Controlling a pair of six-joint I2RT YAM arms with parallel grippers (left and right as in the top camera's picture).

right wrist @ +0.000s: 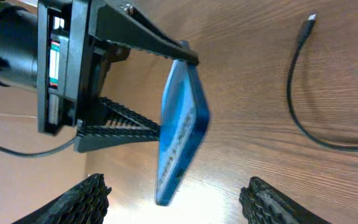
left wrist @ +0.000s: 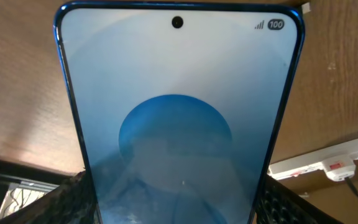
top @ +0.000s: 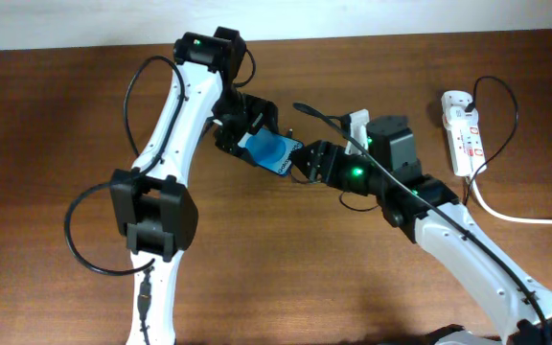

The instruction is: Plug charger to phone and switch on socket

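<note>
My left gripper (top: 249,134) is shut on the phone (top: 272,151) and holds it tilted above the table. In the left wrist view the phone's blue screen (left wrist: 176,93) fills the frame between the fingers (left wrist: 176,202). My right gripper (top: 307,161) is open and empty, just right of the phone. In the right wrist view its fingers (right wrist: 179,202) flank the phone's lower edge (right wrist: 179,137) without touching. The charger cable lies on the table, its connector tip (right wrist: 309,18) free; it also shows in the overhead view (top: 298,106). The white socket strip (top: 463,129) lies at the far right.
The socket's thick white cord (top: 525,218) runs off the right edge. A thin black cable (top: 511,110) loops beside the strip. The strip also shows in the left wrist view (left wrist: 328,163). Brown wooden table (top: 56,125) with a white wall at the back.
</note>
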